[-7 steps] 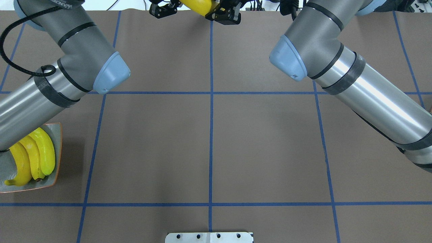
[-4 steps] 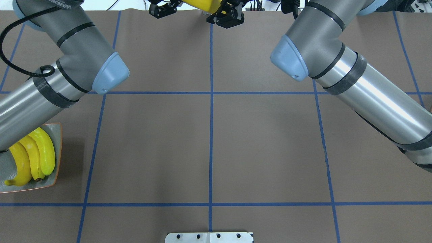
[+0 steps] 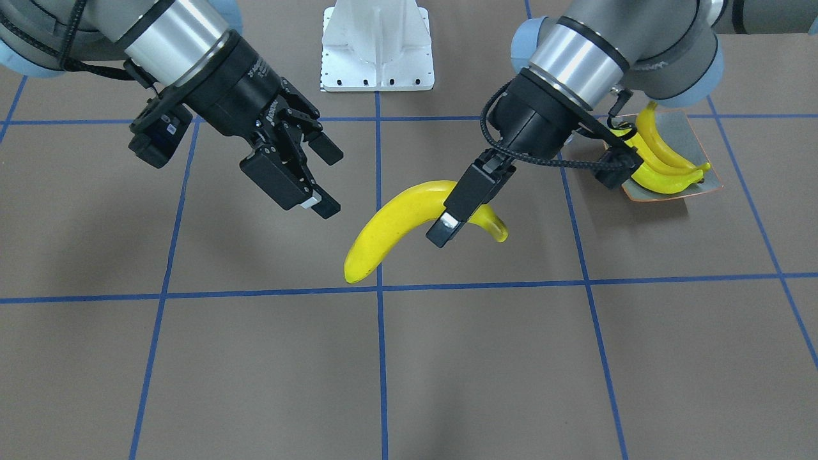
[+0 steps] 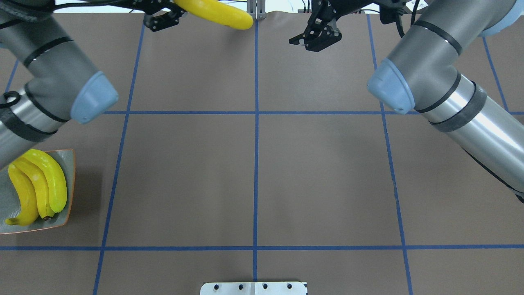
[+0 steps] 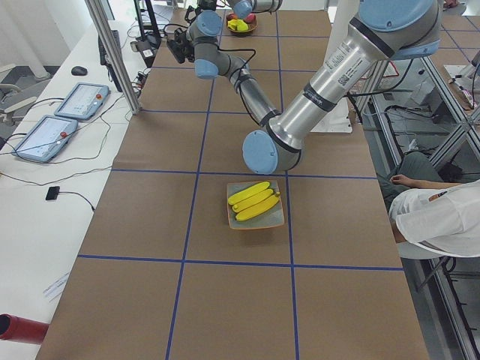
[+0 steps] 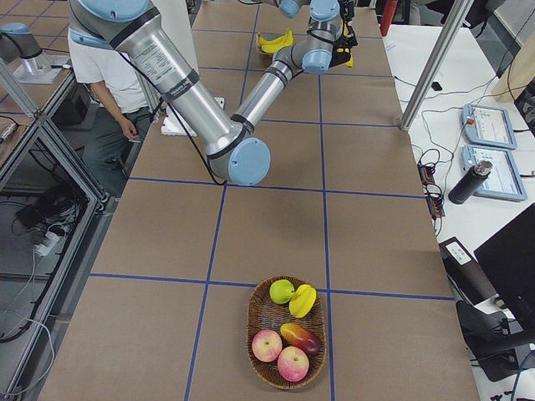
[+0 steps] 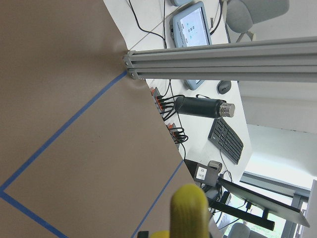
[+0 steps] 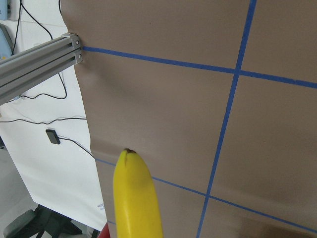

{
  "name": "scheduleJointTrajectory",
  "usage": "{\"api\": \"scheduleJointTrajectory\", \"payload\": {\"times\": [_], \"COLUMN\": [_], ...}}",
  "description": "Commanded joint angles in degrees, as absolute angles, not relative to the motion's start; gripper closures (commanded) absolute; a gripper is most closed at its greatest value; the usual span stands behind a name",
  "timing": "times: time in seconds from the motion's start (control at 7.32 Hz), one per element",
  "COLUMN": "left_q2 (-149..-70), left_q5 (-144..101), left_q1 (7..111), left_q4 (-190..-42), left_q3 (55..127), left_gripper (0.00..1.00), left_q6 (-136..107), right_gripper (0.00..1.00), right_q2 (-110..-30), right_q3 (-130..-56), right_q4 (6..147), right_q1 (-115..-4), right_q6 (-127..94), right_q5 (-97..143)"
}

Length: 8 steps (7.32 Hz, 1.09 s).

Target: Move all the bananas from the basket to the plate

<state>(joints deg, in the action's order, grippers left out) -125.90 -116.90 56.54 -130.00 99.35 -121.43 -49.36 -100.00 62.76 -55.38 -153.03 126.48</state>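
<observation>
Right tool (image 3: 323, 179) has pulled away from the handover, fingers spread and empty. Left tool (image 3: 455, 217) now carries the banana (image 3: 396, 220) alone.
Clenched near the narrow end, clear of the tabletop; the long end overhangs. Likely light, firm and slick, so a mid-body hold is safer. The plate (image 3: 693, 131), holding three bananas (image 3: 664, 172), lies behind the left tool.

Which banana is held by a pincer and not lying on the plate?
The banana in the left pincer, held in the air above the table. The other three lie side by side on the plate, and no pincer touches them.
</observation>
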Motion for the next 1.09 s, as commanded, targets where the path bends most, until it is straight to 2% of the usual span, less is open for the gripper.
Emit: {"api": "scheduleJointTrajectory", "payload": {"times": [0.0,0.14,0.41,0.82,0.96], "left_q2": [-111.35,-101.70,-89.35,-87.46,-87.36], "left_q5": [-127.58,-130.31,-136.28,-154.01,-154.77], "left_q1": [63.43,65.37,68.54,79.51,79.54], "left_q4": [-130.34,-132.87,-147.67,-160.54,-161.88], "left_q3": [105.70,108.60,104.45,85.59,84.74], "left_gripper": [1.00,1.00,1.00,1.00,1.00], "left_q6": [-110.36,-102.65,-95.14,-85.72,-85.95], "right_gripper": [0.00,0.00,0.00,0.00,0.00], "right_q2": [-53.69,-54.75,-55.89,-56.16,-56.16], "right_q3": [-100.90,-100.64,-100.46,-100.46,-100.72], "right_q4": [62.84,62.84,62.84,62.84,62.84], "right_q1": [-56.51,-56.51,-55.99,-53.79,-53.62], "right_q6": [-145.58,-142.07,-139.67,-138.52,-138.60], "right_q5": [126.13,125.86,122.36,119.01,119.00]}}
